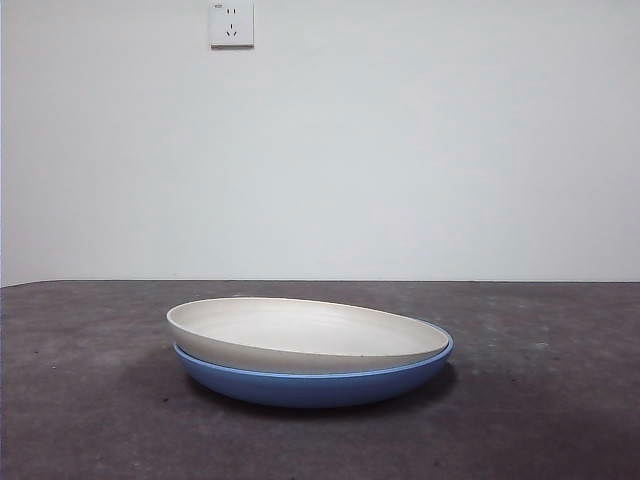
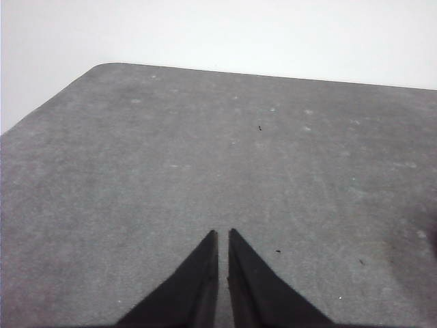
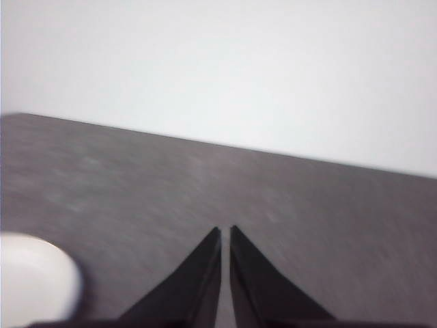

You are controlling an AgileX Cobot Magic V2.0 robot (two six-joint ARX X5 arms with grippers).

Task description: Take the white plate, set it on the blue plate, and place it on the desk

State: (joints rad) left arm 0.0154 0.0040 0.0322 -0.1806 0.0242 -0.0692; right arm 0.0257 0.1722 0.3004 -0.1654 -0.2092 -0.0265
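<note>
The cream-white plate (image 1: 300, 333) rests inside the blue plate (image 1: 315, 384), tilted, its left rim riding higher and its right rim sunk within the blue rim. Both stand on the dark grey-brown desk (image 1: 80, 420) near the front centre. Neither arm shows in the front view. My left gripper (image 2: 223, 236) is shut, above bare desk (image 2: 136, 171) with nothing between its jaws. My right gripper (image 3: 224, 231) is shut and holds nothing; a blurred edge of the white plate (image 3: 31, 277) shows beside it at the corner of its wrist view.
A white wall with a socket (image 1: 231, 23) stands behind the desk's far edge. In the left wrist view the desk's rounded corner (image 2: 102, 68) and side edge show.
</note>
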